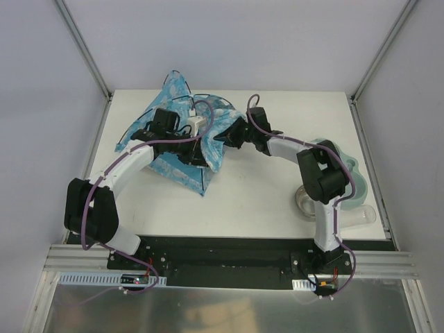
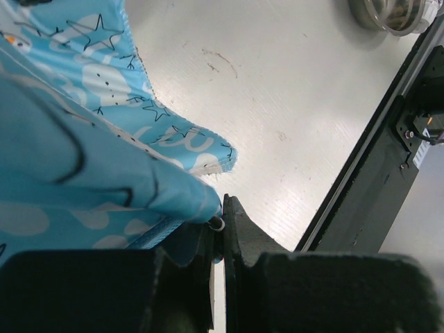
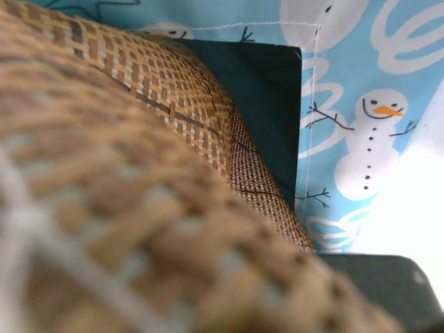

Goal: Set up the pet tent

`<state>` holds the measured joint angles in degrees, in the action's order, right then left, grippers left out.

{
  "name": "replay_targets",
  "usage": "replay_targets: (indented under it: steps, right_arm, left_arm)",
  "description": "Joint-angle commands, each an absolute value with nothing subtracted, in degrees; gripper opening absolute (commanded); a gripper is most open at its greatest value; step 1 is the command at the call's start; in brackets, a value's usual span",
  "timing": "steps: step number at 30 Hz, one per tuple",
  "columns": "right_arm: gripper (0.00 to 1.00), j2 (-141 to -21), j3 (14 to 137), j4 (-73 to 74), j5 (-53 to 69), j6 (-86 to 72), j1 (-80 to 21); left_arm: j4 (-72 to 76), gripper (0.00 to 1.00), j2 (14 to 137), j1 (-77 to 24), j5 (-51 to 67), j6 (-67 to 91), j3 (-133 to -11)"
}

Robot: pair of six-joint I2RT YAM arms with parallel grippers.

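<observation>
**Desk:** What surface and room do you have?

**Me:** I'm looking at a white desk (image 1: 263, 198), lightly scuffed. Pale walls stand on three sides, with a metal frame post (image 1: 83, 45) rising at each far corner. A black rail (image 1: 222, 250) runs along the near edge where my arms are bolted.

**Desk:** Where's the tent?

**Me:** The pet tent (image 1: 182, 168) lies crumpled at the far left of the desk. Its far peak reaches the back edge, and one corner points toward the near side.

**Desk:** And the pincers?

**Me:** My left pincer (image 2: 220, 208) is closed on a fold of the blue cloth, with a small wire loop just at its tips. My right pincer (image 1: 230, 135) sits at the tent's right edge and is closed. That wrist view is filled with blurred woven brown cloth (image 3: 173, 90), so I can't tell whether it holds anything.

**Desk:** Room to move?

**Me:** Bare white desk runs from the tent to the rail and across the middle. At the near right, under my right elbow, are a metal bowl (image 1: 305, 200) and a teal object (image 1: 350, 173) close to the right edge.
</observation>
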<state>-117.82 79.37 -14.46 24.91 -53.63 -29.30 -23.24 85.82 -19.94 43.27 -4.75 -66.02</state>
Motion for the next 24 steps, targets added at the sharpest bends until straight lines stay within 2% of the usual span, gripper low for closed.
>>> replay_targets:
  steps: [1, 5, 7, 12, 17, 24]
  right_arm:
    - [0.0, -119.9, 84.0, -25.6, 29.3, -61.3, -31.5]
    - [0.0, -124.5, 83.7, -41.2, 38.0, -73.3, -33.2]
    - [0.0, -124.5, 82.9, -42.5, 37.8, -71.6, -34.0]
    - [0.0, -120.1, 85.3, -17.8, 18.8, -48.7, -36.0]
    - [0.0, -120.4, 85.4, -16.1, 2.1, -46.1, -35.9]
    - [0.0, -118.5, 86.0, -10.6, -9.1, -46.6, -36.6]
  left_arm:
    - [-28.7, 0.0, 87.2, -20.0, 49.9, -6.9, -65.8]
    - [-29.7, 0.0, 89.5, -18.9, 51.7, -8.2, -68.1]
    - [-29.9, 0.0, 90.1, -18.6, 51.9, -8.3, -68.6]
    - [-31.1, 0.0, 89.8, -18.1, 55.5, -9.7, -68.4]
    - [-31.8, 0.0, 88.3, -18.0, 57.0, -9.6, -67.4]
    - [-32.2, 0.0, 88.9, -18.0, 62.0, -8.7, -68.1]
